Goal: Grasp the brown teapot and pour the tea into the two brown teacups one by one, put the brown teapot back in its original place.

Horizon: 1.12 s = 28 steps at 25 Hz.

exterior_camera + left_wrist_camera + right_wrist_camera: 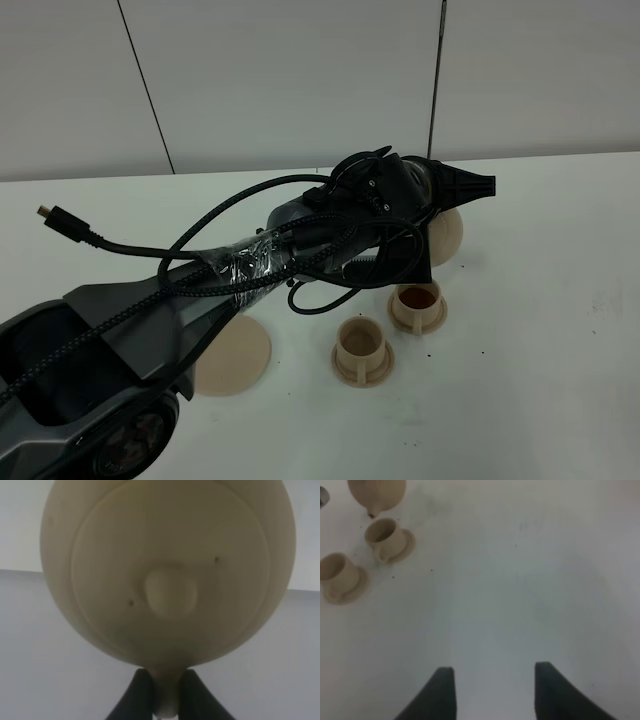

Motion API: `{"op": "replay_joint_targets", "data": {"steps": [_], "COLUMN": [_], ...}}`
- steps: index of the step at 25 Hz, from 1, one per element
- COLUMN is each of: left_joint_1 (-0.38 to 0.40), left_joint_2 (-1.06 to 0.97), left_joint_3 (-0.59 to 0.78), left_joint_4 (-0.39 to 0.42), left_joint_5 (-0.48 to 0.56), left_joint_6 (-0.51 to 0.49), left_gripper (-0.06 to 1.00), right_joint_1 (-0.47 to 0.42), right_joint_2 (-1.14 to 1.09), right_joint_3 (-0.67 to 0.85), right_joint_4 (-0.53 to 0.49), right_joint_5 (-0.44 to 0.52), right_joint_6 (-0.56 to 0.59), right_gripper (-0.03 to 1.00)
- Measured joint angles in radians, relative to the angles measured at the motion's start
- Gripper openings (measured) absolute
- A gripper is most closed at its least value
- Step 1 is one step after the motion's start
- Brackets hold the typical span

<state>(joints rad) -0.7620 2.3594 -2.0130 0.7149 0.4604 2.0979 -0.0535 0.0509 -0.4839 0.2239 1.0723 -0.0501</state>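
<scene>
One brown teapot (pixel 167 570), handle pinched by left gripper (pixel 167 692), near two brown teacups (pixel 362 345) (pixel 417 303); one flat disc (pixel 238 358); right gripper (pixel 495 690) spread.

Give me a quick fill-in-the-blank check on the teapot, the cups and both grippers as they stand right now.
1. The left gripper holds the teapot by its ____.
2. Brown tea shows in the cup under the teapot; the other cup looks ____.
3. The right gripper hangs over the table with its jaws ____.

Missing words: handle; empty; open.
</scene>
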Motion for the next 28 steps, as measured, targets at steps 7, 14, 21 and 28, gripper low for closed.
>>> {"op": "replay_joint_targets", "data": {"steps": [7, 14, 21, 28], "left_joint_1": [0.0, 0.0, 0.0, 0.0], "left_joint_2": [0.0, 0.0, 0.005, 0.012], "left_joint_3": [0.0, 0.0, 0.0, 0.0], "left_joint_4": [0.0, 0.008, 0.021, 0.032], "left_joint_5": [0.0, 0.0, 0.0, -0.016], "left_joint_6": [0.0, 0.0, 0.0, 0.0], "left_gripper": [0.17, 0.17, 0.17, 0.17], "right_joint_1": [0.0, 0.0, 0.0, 0.0], "right_joint_2": [0.0, 0.0, 0.0, 0.0], "right_joint_3": [0.0, 0.0, 0.0, 0.0], "right_joint_4": [0.0, 0.0, 0.0, 0.0], "right_joint_5": [0.0, 0.0, 0.0, 0.0], "right_joint_6": [0.0, 0.0, 0.0, 0.0], "right_gripper": [0.36, 0.36, 0.36, 0.36]}}
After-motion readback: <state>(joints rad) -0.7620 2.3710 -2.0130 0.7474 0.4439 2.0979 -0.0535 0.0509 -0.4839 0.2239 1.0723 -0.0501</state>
